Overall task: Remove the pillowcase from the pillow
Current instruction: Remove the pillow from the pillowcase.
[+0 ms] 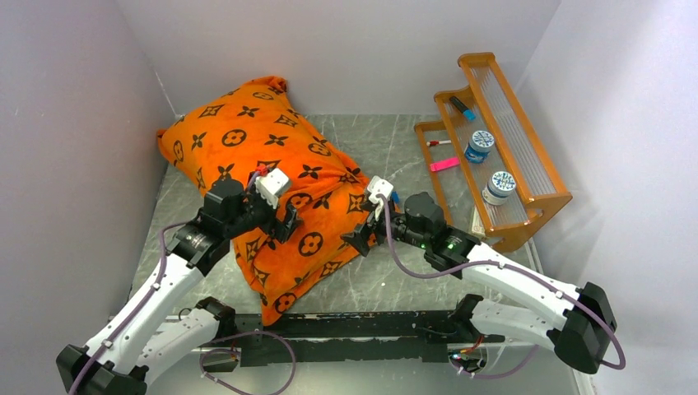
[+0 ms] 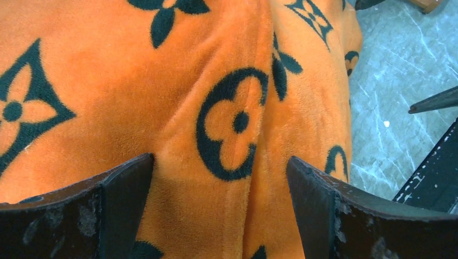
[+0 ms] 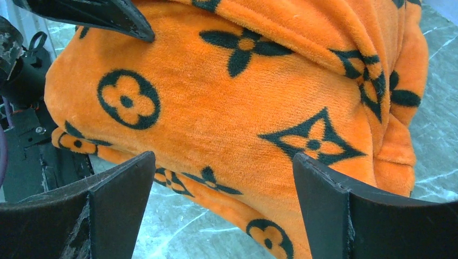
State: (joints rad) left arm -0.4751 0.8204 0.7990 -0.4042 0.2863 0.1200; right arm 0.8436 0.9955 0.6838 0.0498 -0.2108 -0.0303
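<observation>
**Both grippers spread wide at the stuffed pillowcase**

The orange pillowcase (image 1: 263, 164) lies bulging on the table (image 1: 395, 148), well to the left of the wooden rack (image 1: 479, 59). It fully covers the pillow. The left gripper (image 2: 219, 167) hangs fingers apart over the half farther from the rack. The right gripper (image 3: 224, 162) stands equally wide at the edge facing the rack.

Plush orange pillowcase (image 2: 162, 97) fills most of the frame, a dark circled flower (image 2: 229, 124) at its centre and a diamond motif (image 2: 21, 110) at the left edge. A long crease runs down the fabric beside the circled flower. The left gripper (image 2: 219, 162) hangs over the cloth with its scuffed black fingers (image 2: 124, 189) spread wide at the bottom corners. To the right lies grey marbled table (image 2: 399, 59), a black rail (image 2: 432, 178) and a dark pointed tip (image 2: 435, 101).
</observation>
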